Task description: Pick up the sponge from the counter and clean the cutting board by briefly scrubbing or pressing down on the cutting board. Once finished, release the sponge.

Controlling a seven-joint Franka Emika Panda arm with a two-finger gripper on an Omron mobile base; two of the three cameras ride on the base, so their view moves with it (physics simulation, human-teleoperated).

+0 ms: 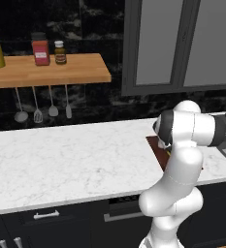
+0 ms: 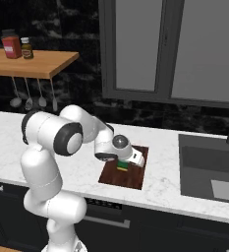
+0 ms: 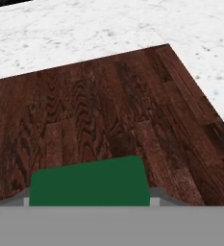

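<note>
I see the hand (image 2: 123, 165) holding the green-yellow sponge (image 2: 122, 165) block; under it, grainy dark wooden board (image 3: 108, 115), marble table (image 3: 60, 33) beyond.

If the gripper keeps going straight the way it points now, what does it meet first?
The gripper is shut on the sponge, pointing down at the cutting board; the sponge would press onto the board first, if not already touching.

Both base views flank the arm, sharing the cutting board (image 2: 123, 173); hand view looks close down.
</note>
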